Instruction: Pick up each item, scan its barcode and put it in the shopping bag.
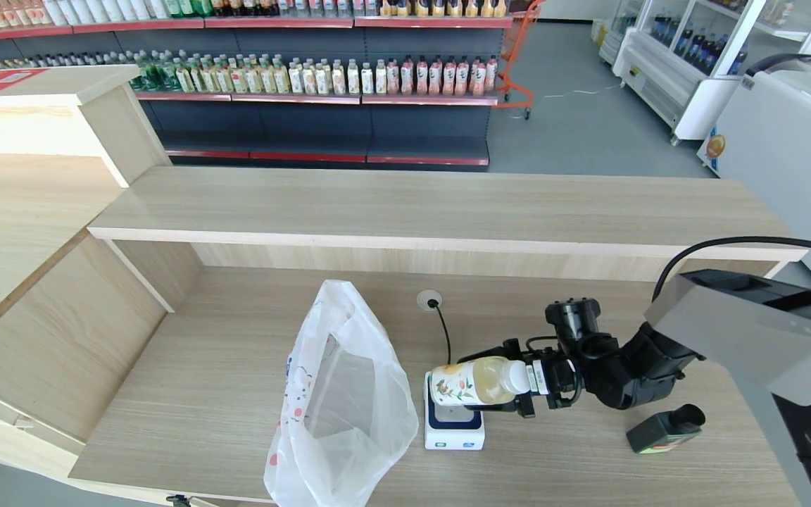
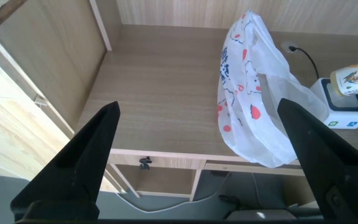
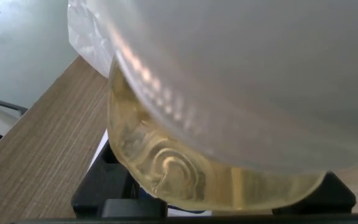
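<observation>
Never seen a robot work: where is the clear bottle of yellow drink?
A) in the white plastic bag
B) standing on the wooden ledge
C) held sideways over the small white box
C: the right gripper holds the clear bottle on its side above the small white box, beside the white plastic bag.
</observation>
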You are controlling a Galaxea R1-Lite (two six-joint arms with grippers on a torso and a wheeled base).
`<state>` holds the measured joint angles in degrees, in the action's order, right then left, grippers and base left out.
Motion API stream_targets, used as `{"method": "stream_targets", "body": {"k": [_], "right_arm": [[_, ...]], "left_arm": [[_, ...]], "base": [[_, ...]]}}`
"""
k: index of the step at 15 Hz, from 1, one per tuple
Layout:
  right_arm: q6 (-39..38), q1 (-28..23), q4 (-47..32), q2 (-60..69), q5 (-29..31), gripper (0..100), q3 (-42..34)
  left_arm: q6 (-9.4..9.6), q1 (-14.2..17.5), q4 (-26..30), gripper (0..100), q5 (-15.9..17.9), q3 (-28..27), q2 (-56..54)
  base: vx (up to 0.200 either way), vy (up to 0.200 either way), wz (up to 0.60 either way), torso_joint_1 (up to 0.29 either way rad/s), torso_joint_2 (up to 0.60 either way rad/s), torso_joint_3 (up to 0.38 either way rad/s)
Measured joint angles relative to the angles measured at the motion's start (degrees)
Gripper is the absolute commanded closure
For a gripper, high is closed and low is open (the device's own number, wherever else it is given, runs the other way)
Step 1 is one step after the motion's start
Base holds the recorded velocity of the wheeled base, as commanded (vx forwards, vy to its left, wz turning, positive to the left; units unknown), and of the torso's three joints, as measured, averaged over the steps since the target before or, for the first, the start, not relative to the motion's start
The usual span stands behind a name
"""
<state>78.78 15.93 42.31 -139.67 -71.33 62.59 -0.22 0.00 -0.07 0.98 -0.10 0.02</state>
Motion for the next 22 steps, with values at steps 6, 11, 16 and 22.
{"method": "stream_targets", "body": {"k": [6, 11, 16, 22], "right_arm": [[-4.82, -1.33, -0.06, 0.91, 0.85, 100, -0.02], [-19.03, -3.21, 0.09, 7.06, 0.93, 100, -0.24], [-41.91, -7.45, 0.33, 17.44, 1.34, 100, -4.51], [-64.09, -8.91, 0.30, 27.90, 9.58, 100, -15.10]], "left_arm": [[-0.02, 0.00, 0.00, 0, 0.00, 0.00, 0.00], [0.00, -0.02, 0.00, 0, 0.00, 0.00, 0.00], [-0.02, 0.00, 0.00, 0, -0.02, 0.00, 0.00], [-0.02, 0.00, 0.00, 0, -0.02, 0.00, 0.00]], "base": [[0.000, 0.000, 0.00, 0.000, 0.00, 0.000], [0.000, 0.000, 0.00, 0.000, 0.00, 0.000], [0.000, 0.000, 0.00, 0.000, 0.00, 0.000], [0.000, 0.000, 0.00, 0.000, 0.00, 0.000]]}}
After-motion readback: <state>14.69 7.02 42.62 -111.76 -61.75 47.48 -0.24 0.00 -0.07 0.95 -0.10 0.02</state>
